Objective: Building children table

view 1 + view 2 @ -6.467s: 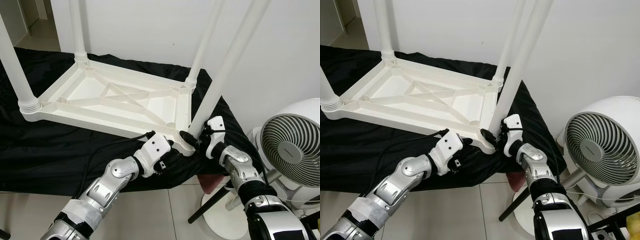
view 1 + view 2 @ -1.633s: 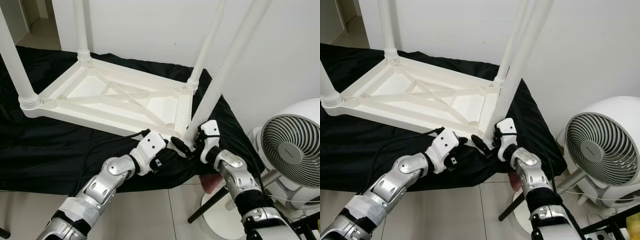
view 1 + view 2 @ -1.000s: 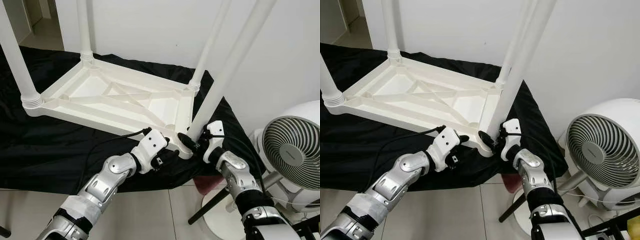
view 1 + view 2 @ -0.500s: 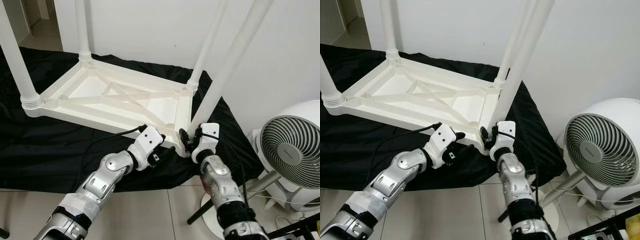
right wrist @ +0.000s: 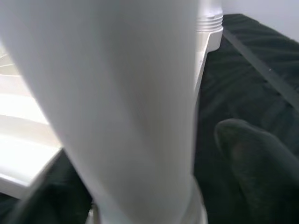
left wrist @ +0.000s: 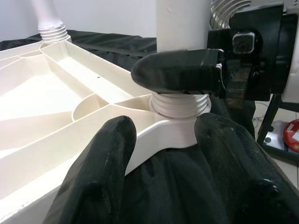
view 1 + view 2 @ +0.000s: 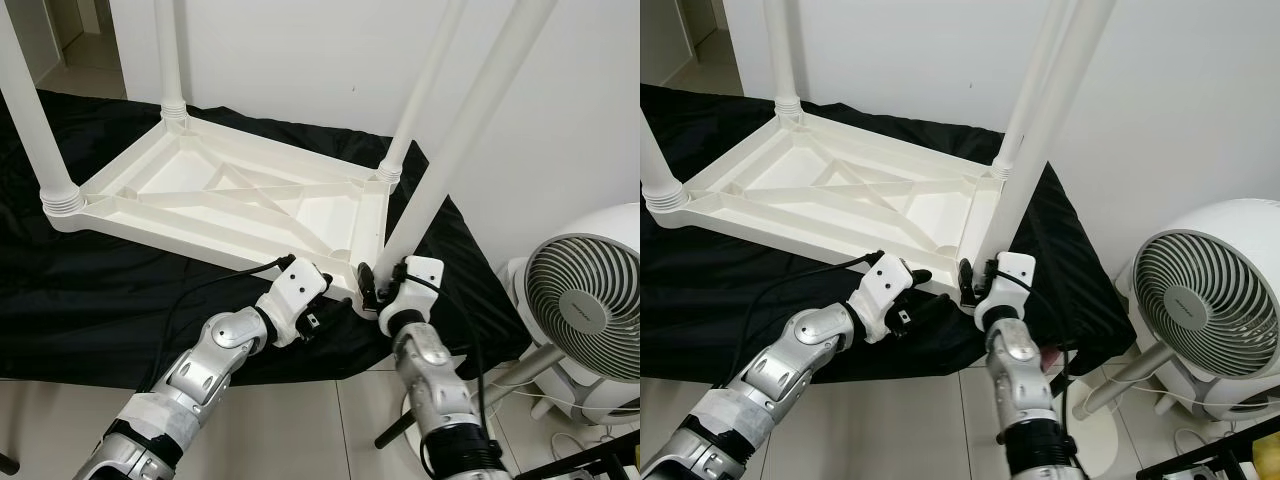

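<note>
At table corner, R gripper open around leg, L gripper spread.

My left arm reaches forward with the elbow bent, and my left gripper has its fingers spread apart. My right arm stretches straight ahead (wrist raised), and my right gripper is open round the table leg.

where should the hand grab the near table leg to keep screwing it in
Low on the near table leg, just above its threaded collar where the right hand sits, coming from the robot's side. The leg is a smooth round tube leaning slightly, so a low grip probably turns it best. The left hand straddles the tabletop's corner.
</note>
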Controlling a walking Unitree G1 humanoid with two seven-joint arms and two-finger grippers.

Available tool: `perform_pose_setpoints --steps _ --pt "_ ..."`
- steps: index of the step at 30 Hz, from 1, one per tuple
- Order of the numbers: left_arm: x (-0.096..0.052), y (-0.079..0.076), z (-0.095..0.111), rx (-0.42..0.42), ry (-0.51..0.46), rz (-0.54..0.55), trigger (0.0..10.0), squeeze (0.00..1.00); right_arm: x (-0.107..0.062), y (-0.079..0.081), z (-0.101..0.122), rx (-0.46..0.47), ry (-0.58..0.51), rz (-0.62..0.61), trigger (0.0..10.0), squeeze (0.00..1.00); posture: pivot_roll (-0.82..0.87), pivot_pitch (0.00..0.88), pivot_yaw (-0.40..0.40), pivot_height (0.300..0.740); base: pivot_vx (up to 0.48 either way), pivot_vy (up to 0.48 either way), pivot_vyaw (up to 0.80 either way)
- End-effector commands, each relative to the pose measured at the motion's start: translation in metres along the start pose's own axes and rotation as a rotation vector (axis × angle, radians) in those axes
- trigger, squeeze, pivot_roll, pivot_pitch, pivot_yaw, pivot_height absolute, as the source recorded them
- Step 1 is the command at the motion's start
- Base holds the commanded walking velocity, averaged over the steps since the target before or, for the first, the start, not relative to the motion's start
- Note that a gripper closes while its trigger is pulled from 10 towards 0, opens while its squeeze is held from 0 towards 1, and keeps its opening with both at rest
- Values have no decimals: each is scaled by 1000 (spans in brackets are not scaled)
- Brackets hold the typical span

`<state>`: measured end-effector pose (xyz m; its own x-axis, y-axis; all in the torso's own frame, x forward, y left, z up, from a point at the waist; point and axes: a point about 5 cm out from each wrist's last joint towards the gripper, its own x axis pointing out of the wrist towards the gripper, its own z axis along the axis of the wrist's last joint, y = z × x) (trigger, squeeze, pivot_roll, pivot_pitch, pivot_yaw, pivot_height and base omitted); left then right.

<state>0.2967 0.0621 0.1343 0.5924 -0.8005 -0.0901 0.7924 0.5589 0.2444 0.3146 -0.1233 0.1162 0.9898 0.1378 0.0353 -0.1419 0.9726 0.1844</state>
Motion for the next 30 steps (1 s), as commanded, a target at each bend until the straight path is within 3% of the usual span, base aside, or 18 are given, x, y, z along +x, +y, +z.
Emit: perform_pose_setpoints --steps 1,3,4,8,24,25,26,27,28,29,30 --pt "0 -11 0 -3 -2 -135 10000 0 -1 -10 5 -28 -10 46 10000 1000 67 0 -163 740 0 0 0" --pt "0 -11 -1 -3 -1 -135 10000 0 -1 -13 7 -50 -6 60 10000 984 69 0 -163 740 0 0 0" --pt "0 -12 -1 -4 0 -135 10000 0 0 -16 7 -83 16 113 10000 0 71 0 -164 740 0 0 0" --pt "-1 -15 -2 -8 3 -139 10000 0 3 -19 8 -177 37 287 10000 0 75 0 -166 740 0 0 0" --pt "-1 -30 -5 -13 7 -176 10000 0 29 -25 8 -284 118 491 10000 0 101 0 -169 740 0 0 0" --pt "-1 -32 -5 -11 6 -181 10000 0 30 -25 5 -288 133 494 6941 0 106 0 -170 740 0 0 0" --pt "-1 -33 -5 -10 5 -184 10000 0 30 -26 3 -289 143 497 6941 0 106 0 -170 740 0 0 0" --pt "0 -33 -4 -9 4 -183 10000 0 30 -26 2 -282 146 506 2118 0 110 0 -171 740 0 0 0" --pt "0 -32 -4 -8 4 -181 10000 0 30 -26 1 -277 151 508 667 0 111 0 -171 740 0 0 0" --pt "1 -31 -4 -5 4 -177 10000 0 30 -26 0 -275 152 511 0 0 113 0 -173 740 0 0 0" --pt "1 -30 -3 -3 4 -174 10000 0 30 -26 -1 -267 153 520 0 0 113 0 -173 740 0 0 0"
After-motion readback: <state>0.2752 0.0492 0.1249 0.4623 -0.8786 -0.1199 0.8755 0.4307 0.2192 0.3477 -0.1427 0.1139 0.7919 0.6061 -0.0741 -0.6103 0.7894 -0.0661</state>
